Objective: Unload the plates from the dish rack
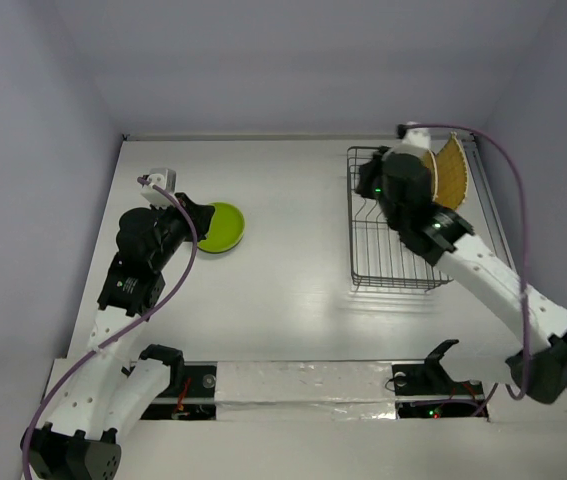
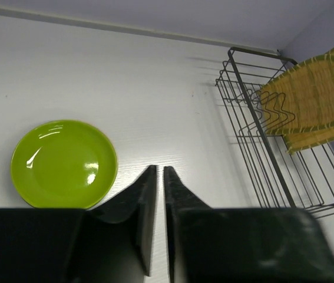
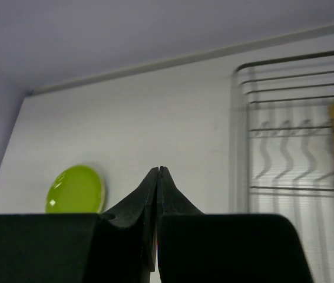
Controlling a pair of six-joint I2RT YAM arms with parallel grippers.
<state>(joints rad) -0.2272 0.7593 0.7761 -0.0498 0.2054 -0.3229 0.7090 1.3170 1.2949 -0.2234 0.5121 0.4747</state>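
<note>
Left jaws, right jaws both pressed together, empty. Right arm [image 1: 483, 270] hides part of dish rack [image 1: 383, 262], tan plates [image 1: 451, 168].

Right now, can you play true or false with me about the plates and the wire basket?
1. The lime green plate lies on the table, outside the dish rack. True.
2. The right gripper is holding a plate. False: it is shut with nothing in it.
3. Two tan woven plates are in the dish rack. True.
4. From the top camera, the lime green plate is to the right of the dish rack. False: it is to the left of it, near the left arm.
</note>
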